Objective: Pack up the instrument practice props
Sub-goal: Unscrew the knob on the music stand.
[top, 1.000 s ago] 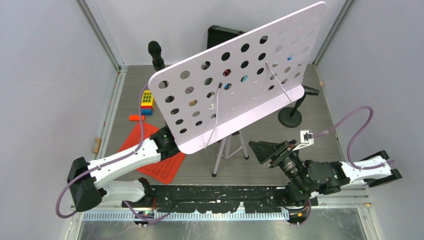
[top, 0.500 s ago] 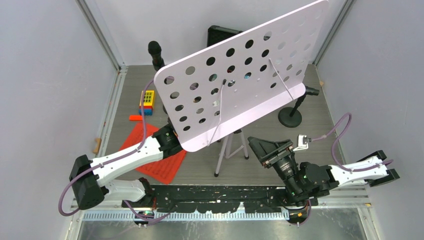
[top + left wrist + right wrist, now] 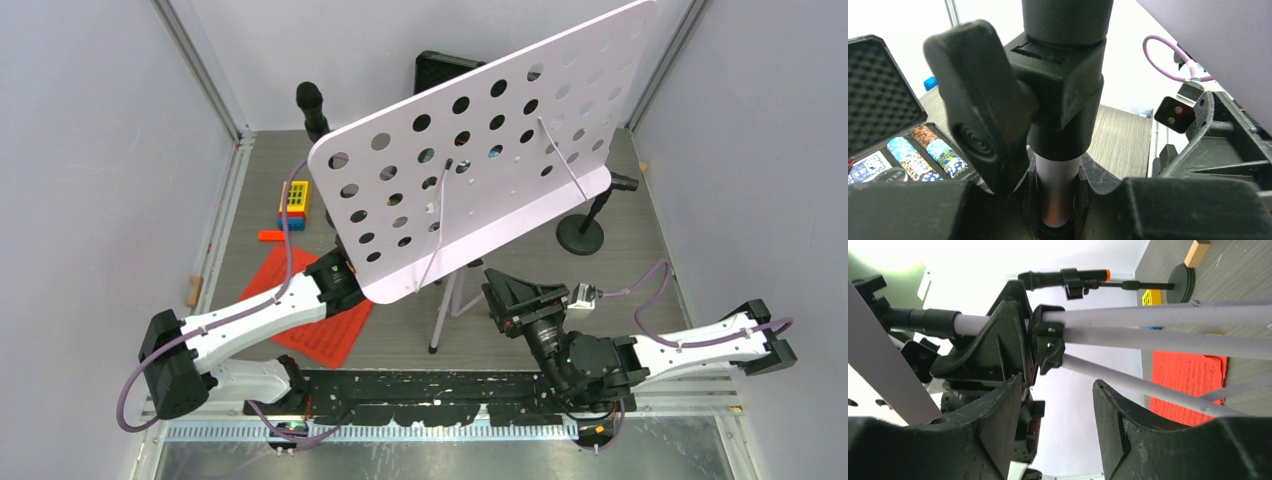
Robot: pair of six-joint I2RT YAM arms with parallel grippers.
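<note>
The left end effector [image 3: 1055, 202] is clamped on the music rack [image 3: 520, 215] at its pole [image 3: 1054, 175]. The right end effector [image 3: 1057, 412] gapes apart just beside the rack's tripod legs [image 3: 1148, 338].

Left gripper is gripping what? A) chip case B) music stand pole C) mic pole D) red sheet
B: in the left wrist view the left gripper sits closed on either side of the silver music stand pole, just under its black clamp knob.
</note>
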